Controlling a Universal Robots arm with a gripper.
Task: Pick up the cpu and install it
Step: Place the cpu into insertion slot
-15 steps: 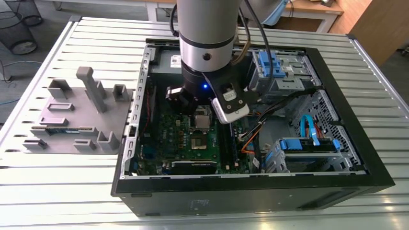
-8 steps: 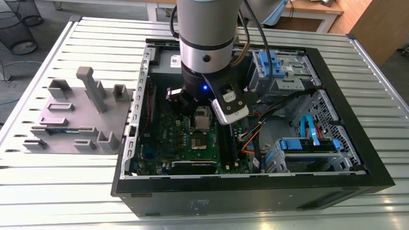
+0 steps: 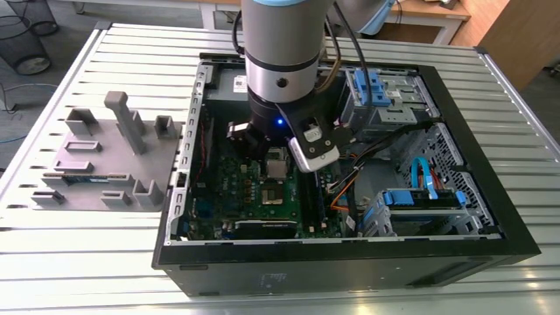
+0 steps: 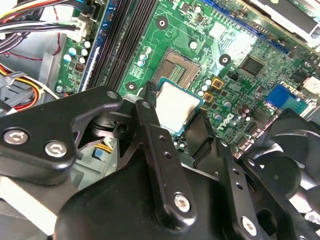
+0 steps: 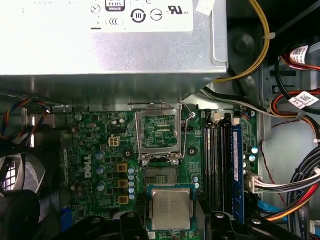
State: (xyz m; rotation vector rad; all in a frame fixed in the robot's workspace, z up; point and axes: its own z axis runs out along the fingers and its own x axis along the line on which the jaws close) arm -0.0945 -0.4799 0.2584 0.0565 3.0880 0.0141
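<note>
My gripper (image 4: 176, 107) is shut on the cpu (image 4: 174, 104), a small square chip with a silver-grey metal top, pinched at two opposite edges by black fingers (image 4: 150, 115). In the first wrist view the cpu (image 5: 171, 209) hangs just short of the dark open socket (image 5: 160, 173), whose metal load plate (image 5: 159, 131) stands flipped up. In the exterior view the gripper (image 3: 277, 161) is down inside the open computer case, holding the cpu (image 3: 277, 164) above the green board (image 3: 254, 190).
The grey moulded tray (image 3: 105, 164) lies on the slatted table at the exterior view's left. Inside the case are the power supply (image 5: 110, 40), memory slots (image 5: 220, 165), bundled cables (image 5: 295, 185), a fan (image 5: 12, 180) and blue drive cages (image 3: 420, 200).
</note>
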